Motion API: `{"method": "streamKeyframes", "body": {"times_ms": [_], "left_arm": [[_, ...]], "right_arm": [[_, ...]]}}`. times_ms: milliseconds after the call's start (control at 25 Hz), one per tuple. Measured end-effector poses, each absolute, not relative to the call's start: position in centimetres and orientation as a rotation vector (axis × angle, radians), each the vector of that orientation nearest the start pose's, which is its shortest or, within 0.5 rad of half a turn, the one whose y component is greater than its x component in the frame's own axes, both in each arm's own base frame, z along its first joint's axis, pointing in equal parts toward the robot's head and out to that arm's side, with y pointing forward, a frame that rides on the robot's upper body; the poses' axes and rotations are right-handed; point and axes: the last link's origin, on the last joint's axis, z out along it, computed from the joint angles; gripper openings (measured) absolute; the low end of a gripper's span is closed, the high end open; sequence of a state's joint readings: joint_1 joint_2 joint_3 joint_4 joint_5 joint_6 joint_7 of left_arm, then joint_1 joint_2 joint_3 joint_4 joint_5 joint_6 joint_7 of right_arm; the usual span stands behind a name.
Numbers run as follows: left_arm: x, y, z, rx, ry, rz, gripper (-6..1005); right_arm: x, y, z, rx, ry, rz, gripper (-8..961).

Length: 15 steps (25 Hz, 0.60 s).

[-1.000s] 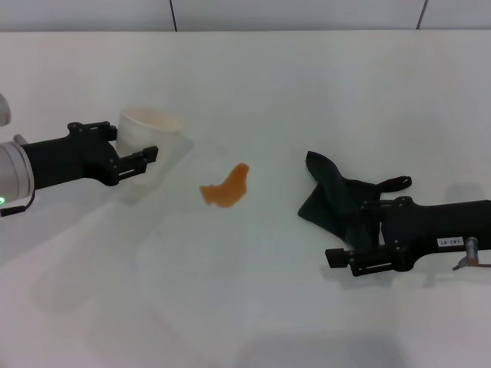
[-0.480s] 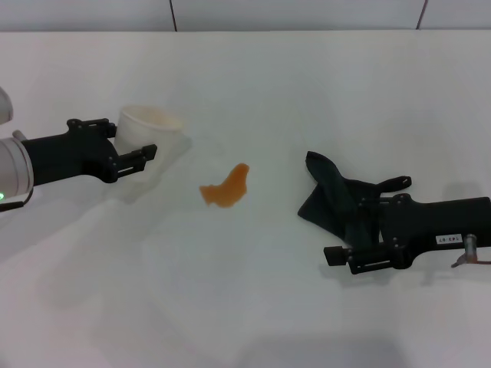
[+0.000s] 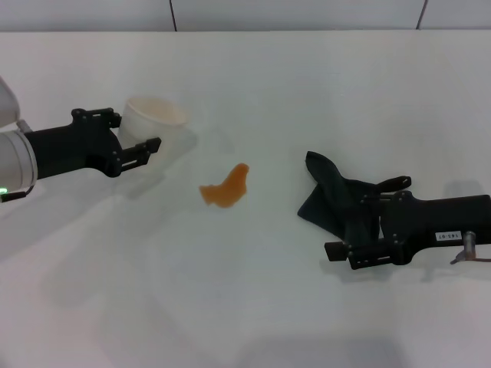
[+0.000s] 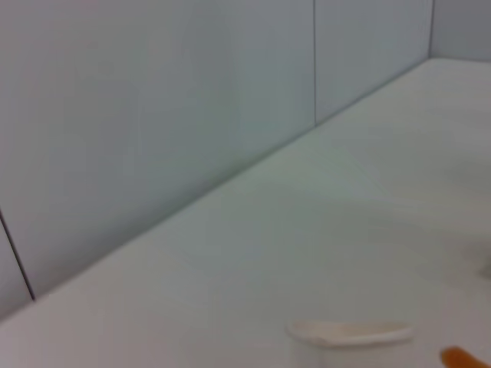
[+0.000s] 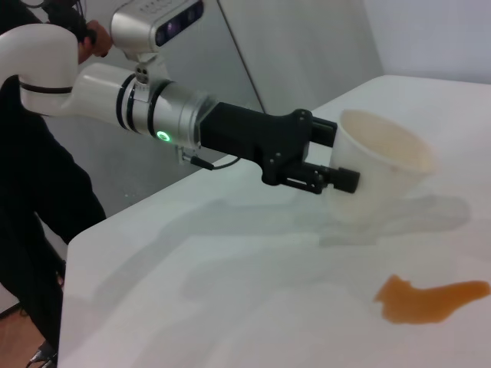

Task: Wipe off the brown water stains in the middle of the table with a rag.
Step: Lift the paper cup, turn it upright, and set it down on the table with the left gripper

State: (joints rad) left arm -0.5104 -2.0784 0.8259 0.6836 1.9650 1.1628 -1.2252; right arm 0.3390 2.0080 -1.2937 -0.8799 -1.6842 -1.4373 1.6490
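The brown water stains are one orange-brown blotch in the middle of the white table, also seen in the right wrist view. To its right lies the dark rag, crumpled. My right gripper sits at the rag's right side, open, with part of the cloth between its fingers. Left of the stains, my left gripper is shut on a pale cream cup. The right wrist view shows that cup tilted and held off the table by the left gripper.
A grey wall runs along the table's far edge. A person in black stands beyond the table's left end in the right wrist view. The cup's rim shows low in the left wrist view.
The left gripper has carried the cup a little upward and to the right. The right gripper has shifted slightly toward the rag, its near finger now closer to the cloth.
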Motion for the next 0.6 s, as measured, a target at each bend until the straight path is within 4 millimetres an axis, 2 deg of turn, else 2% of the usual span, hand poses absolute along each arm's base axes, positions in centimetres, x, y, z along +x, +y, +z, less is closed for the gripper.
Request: {"method": "streamKeyframes", "body": {"times_ms": [360, 600], "left_arm": [[-29.0, 36.4, -0.4, -2.484, -0.359, -0.394, 562], [-29.3, 36.0, -1.3, -2.474, -0.331, -0.411, 562]], "right_arm": [[25.6, 30.0, -1.9, -2.868, 0.779, 0.532, 855], [25.8, 30.1, -2.0, -2.863, 0.779, 0.509, 855]]}}
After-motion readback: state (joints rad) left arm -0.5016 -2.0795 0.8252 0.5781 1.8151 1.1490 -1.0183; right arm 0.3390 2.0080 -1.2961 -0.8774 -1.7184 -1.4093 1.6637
